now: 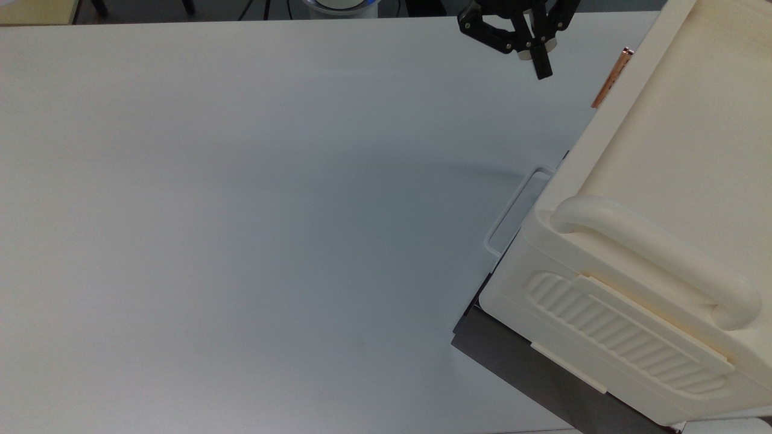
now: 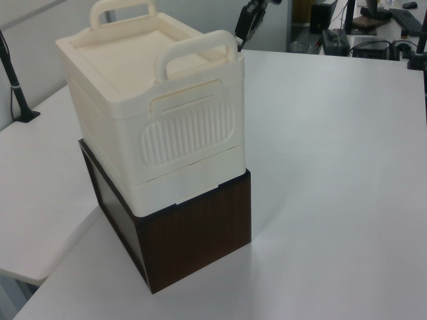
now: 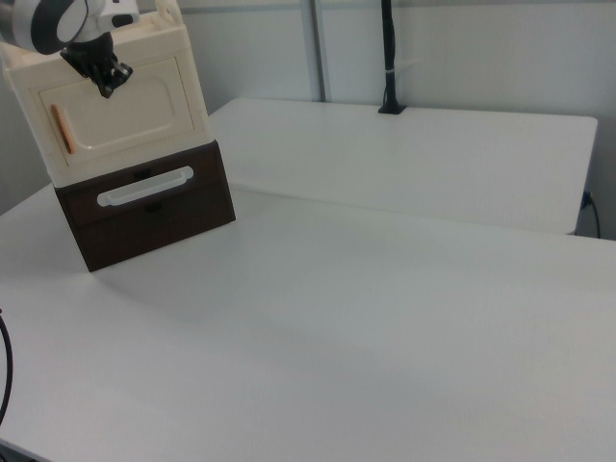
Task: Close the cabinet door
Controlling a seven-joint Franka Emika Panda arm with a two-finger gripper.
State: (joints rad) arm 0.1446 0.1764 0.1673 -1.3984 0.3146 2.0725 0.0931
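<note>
Cabinet (image 1: 675,199) fills the top view's right side, cream, with a thick tube handle (image 1: 657,253) and a ribbed side panel (image 1: 627,328). It stands on a dark brown box (image 1: 543,374) on the white table (image 1: 241,211). A copper-orange bar handle (image 1: 610,78) lies flat against the cabinet's front edge. The black claw (image 1: 538,60) hangs near the top edge, apart from that handle, to its left in the top view; its fingers look pressed together.

In the left view the claw (image 2: 245,23) sits behind the cabinet's far upper corner.

In the right view the cabinet door (image 3: 120,111) lies flush in the cabinet front, closed, above the brown box's white drawer pull (image 3: 144,187). The claw (image 3: 108,79) hovers before the door's upper part, fingers together, holding nothing.
</note>
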